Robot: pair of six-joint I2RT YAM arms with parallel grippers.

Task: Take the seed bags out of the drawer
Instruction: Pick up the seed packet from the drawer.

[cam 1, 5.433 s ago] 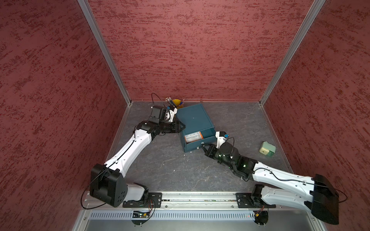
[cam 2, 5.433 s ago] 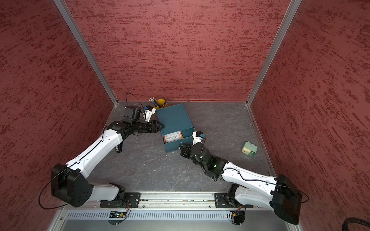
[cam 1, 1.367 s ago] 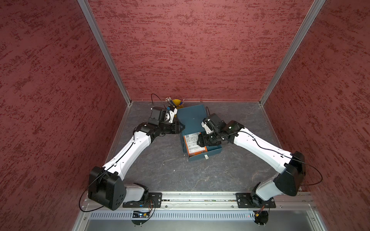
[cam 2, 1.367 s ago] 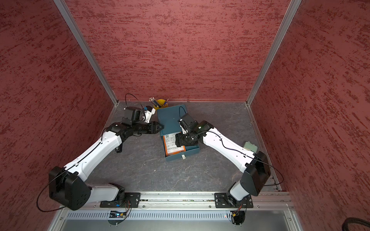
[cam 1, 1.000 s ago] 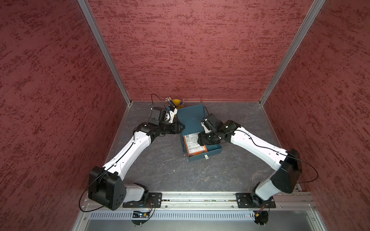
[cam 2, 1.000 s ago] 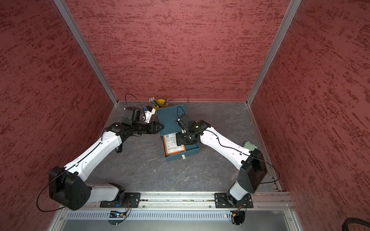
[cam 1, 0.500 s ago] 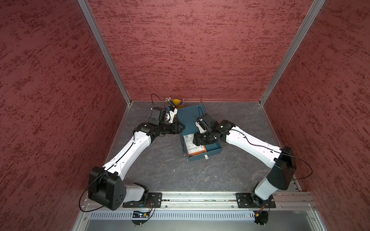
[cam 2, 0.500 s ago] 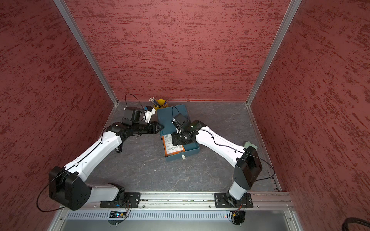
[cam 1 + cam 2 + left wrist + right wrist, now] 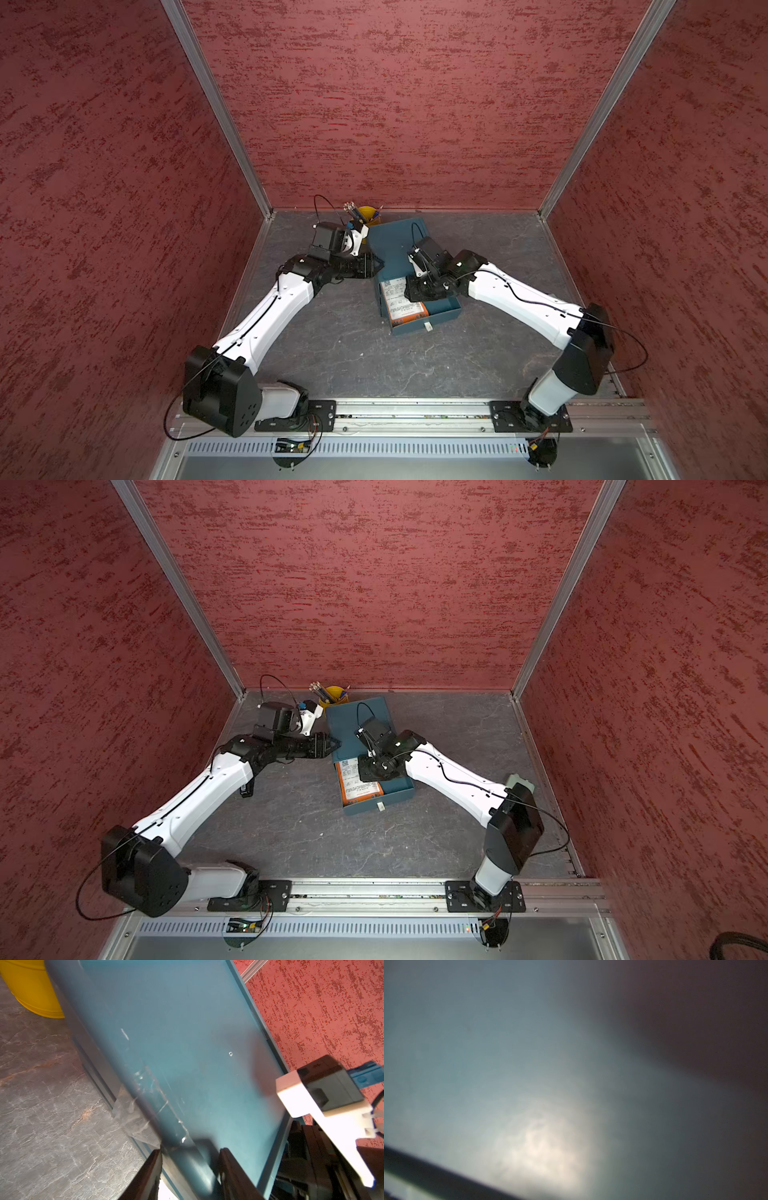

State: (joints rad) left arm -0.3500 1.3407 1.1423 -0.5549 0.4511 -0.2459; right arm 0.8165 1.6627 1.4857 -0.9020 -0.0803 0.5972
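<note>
Seed bags (image 9: 401, 307): only the orange packet (image 9: 360, 787) shows, flat in the open drawer (image 9: 444, 308) under my right gripper (image 9: 420, 291), whose jaws I cannot make out. Pinching so flat a face may slip or drag the drawer; my left gripper (image 9: 376, 266) clamps the blue box (image 9: 392, 245).

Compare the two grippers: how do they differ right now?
The left gripper clamps the blue box by its edge; the right gripper reaches into the open drawer, over the seed bags. The left gripper's jaws show in its wrist view; the right gripper's are hidden. Both are at the box.
</note>
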